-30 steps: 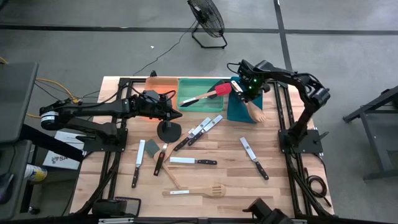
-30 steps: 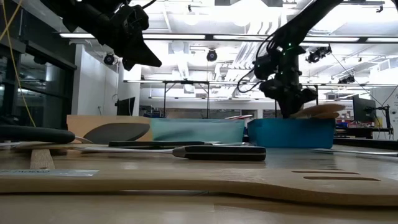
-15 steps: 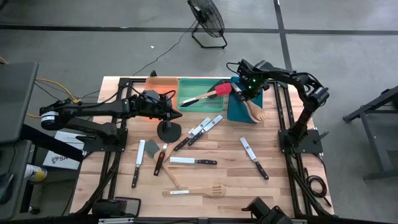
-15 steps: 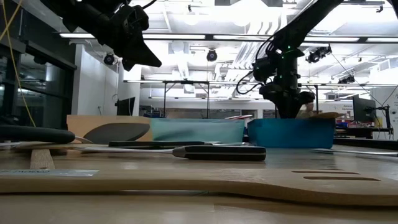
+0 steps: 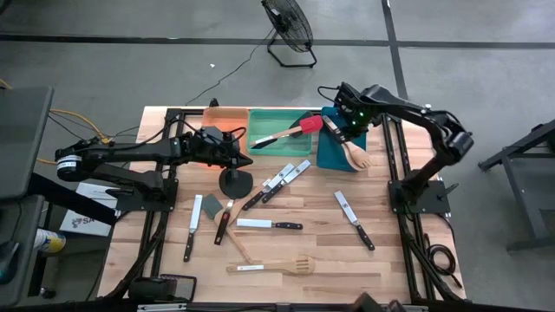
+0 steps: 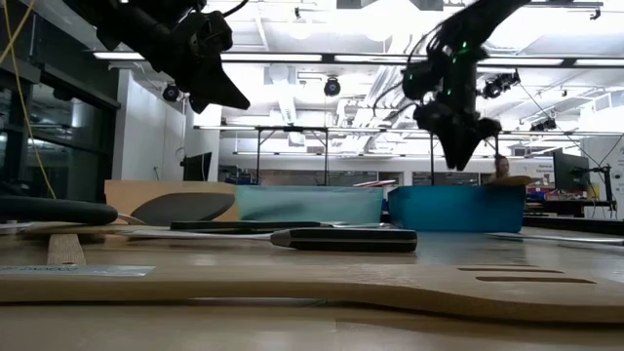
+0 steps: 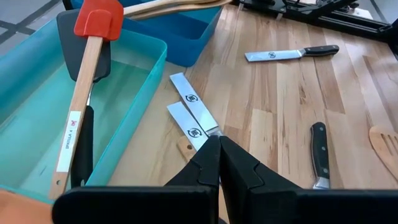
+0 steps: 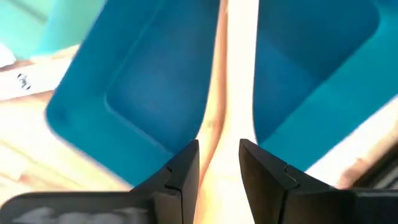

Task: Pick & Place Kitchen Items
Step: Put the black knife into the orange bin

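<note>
High view: the right pincer is hanging above the blue tray at the far side of the table. A wooden fork is lying in that tray, its tines sticking out over the near rim. The left pincer is hovering over the table just in front of the green tray, which is holding a red spatula. Knives, such as one knife, are lying scattered on the table, with a slotted turner near the front edge.

Low view: the right pincer is sitting clear above the blue tray.

Left wrist view: the left pincer is showing its fingers pressed together with nothing between them, above two blades beside the green tray.

Right wrist view: the right pincer is showing its fingers apart, with the wooden fork's handle running below the gap, inside the blue tray.
</note>
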